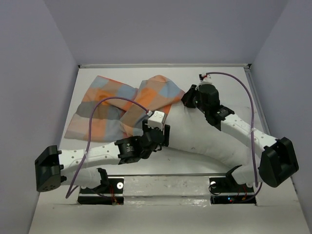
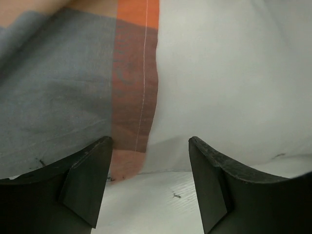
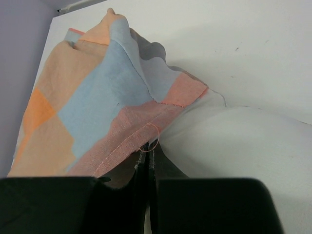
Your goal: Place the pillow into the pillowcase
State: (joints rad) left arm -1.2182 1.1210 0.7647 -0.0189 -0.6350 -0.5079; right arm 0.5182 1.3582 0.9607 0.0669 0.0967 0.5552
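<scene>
pinching pillowcase (image 3: 97, 107) hem with right gripper (image 3: 148, 165)

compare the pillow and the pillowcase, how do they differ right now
The pillow is plump and plain white; the pillowcase is thin and checked orange, blue and grey. The right gripper pinches the pillowcase hem, while nothing grips the pillow. Both are soft fabric.

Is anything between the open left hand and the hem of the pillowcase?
Nothing visible is. The left hand hangs open just above the pillowcase hem, where it meets the pillow.
</scene>
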